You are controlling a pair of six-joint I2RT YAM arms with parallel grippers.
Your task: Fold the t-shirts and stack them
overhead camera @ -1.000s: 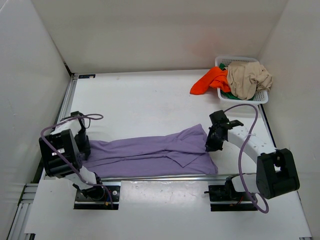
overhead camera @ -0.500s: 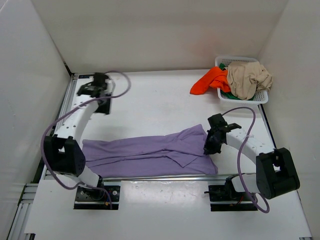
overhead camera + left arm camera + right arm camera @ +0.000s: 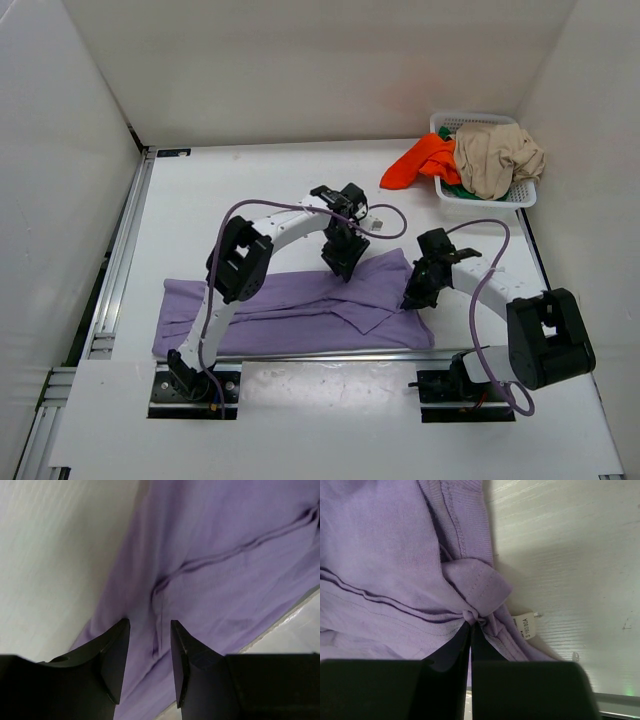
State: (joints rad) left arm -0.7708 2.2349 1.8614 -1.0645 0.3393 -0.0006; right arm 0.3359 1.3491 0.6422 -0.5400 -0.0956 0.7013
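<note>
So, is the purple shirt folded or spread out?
Partly folded: the purple shirt lies as a long narrow band, overlapping layers and creases showing, not yet folded crosswise.

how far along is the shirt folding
Early. Done: the lavender t-shirt looks folded lengthwise on the table; nothing is stacked. In hand: the right gripper is shut on its edge, the left gripper hovers open over it. Left: the orange t-shirt, beige t-shirt and green t-shirt sit heaped in the basket.

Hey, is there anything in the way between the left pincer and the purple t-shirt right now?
Nothing visible. The left pincer is open just above the lavender t-shirt, with only bare cloth between its fingers. The right pincer pinches a fold of it, off to the side.
</note>
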